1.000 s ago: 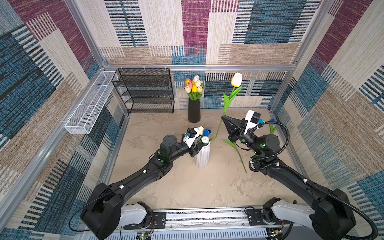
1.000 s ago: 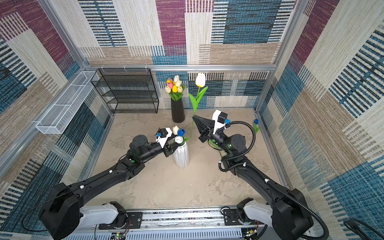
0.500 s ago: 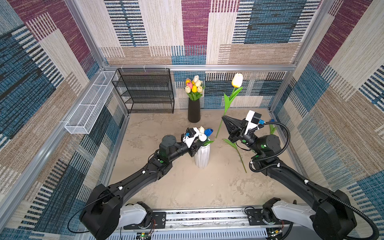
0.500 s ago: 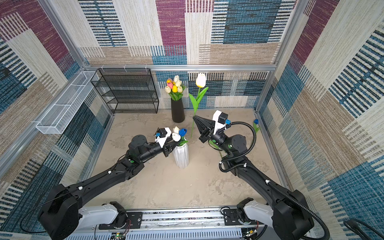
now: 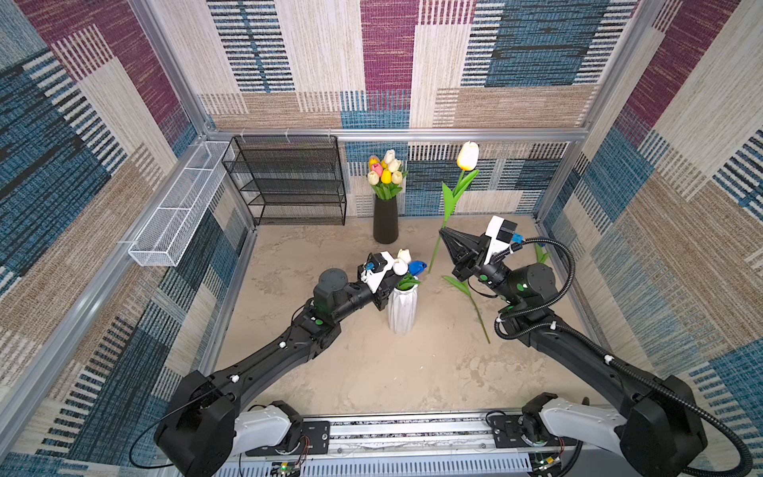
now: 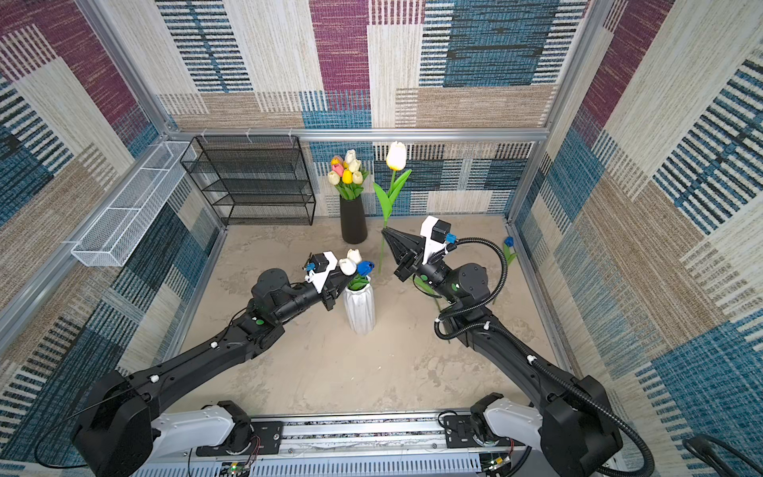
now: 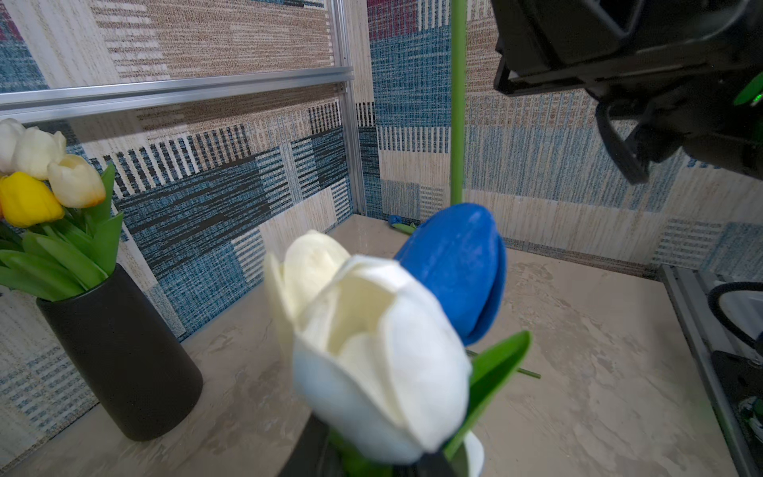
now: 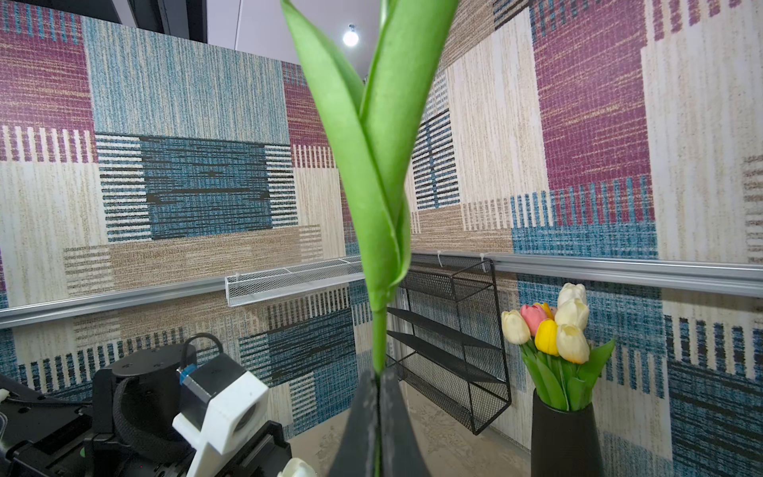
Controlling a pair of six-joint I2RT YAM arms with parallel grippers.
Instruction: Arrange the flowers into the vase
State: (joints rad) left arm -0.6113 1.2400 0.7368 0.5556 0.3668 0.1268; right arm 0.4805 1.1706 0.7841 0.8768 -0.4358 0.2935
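Note:
A white ribbed vase stands mid-table and holds two white tulips and a blue one. My left gripper sits at the vase mouth, its fingers still part open on either side of the green stems under the white head. My right gripper is shut on the stem of a yellow-white tulip. It holds that tulip upright, to the right of the vase and behind it. The stem's lower end hangs below the jaws.
A black vase with several tulips stands at the back wall. A black wire shelf is to its left. A white wire basket hangs on the left wall. A green stem lies under my right arm. A blue tulip lies by the right wall.
My left jaws have closed in on the stems at the white vase's mouth, nudging the heads slightly. The right arm and its tulip have barely moved.

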